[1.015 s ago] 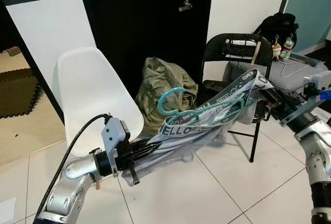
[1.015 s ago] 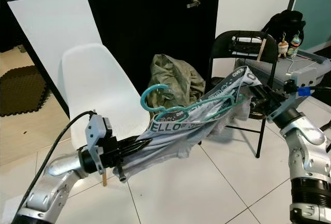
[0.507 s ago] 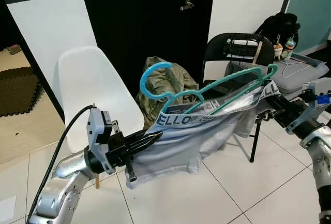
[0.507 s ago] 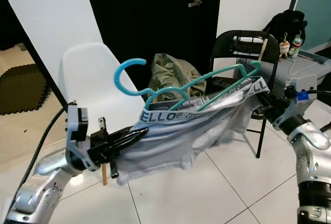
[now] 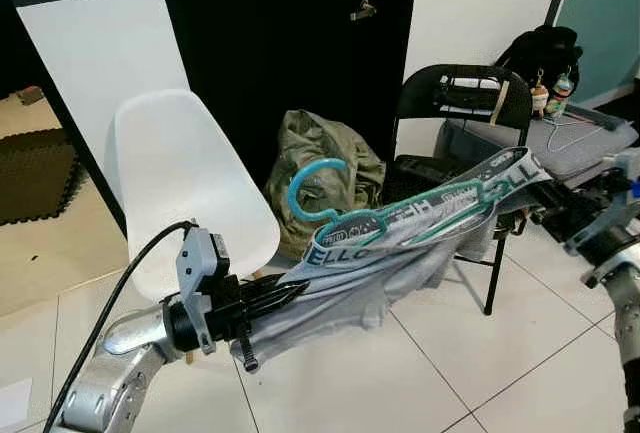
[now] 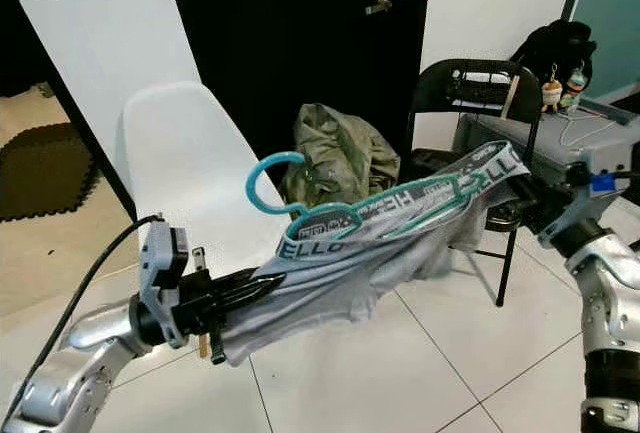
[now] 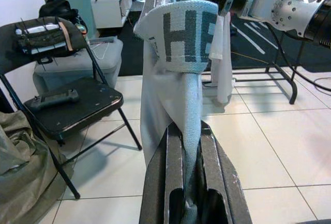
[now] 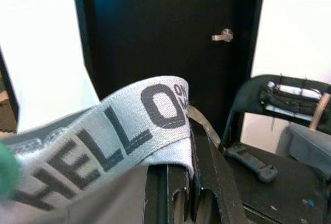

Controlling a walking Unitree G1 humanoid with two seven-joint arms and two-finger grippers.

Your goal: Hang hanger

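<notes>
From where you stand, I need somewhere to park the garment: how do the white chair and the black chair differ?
The white chair is a moulded shell with a bare seat; the black chair is a metal folding frame, with a dark remote-like object on its seat. Both stand on the tiled floor.

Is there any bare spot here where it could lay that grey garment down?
The white chair seat and the floor tiles below the grey garment look bare. It is crowded around the black folding chair, with the olive bag beside it.
</notes>
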